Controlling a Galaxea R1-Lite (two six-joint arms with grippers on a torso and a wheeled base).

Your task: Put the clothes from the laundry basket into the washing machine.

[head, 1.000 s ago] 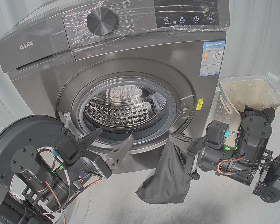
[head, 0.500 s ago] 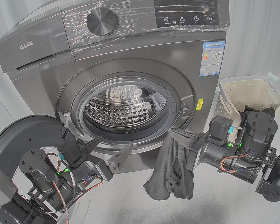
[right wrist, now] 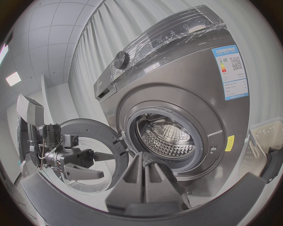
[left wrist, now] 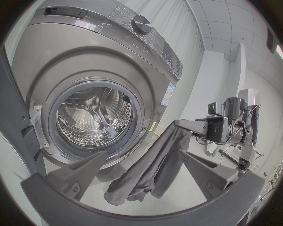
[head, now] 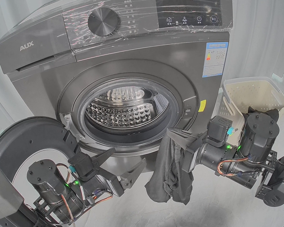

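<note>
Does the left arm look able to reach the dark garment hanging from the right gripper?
Probably yes. The left gripper is open beside the dark garment, which hangs free from the right gripper, with nothing between them.

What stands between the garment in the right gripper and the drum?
Nothing visible does. The garment hangs from the right gripper by the lower right rim of the drum; the door is swung aside, the left gripper off to the left.

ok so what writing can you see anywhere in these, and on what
All on the washing machine:
Drawer front: a short brand mark, not quoted here.
Blue label: "China Energy Label", in Chinese and English; fine print too small to read.
Dial surround: characters too small.
Control panel: icons, no legible words.
Yellow sticker: unreadable.
</note>
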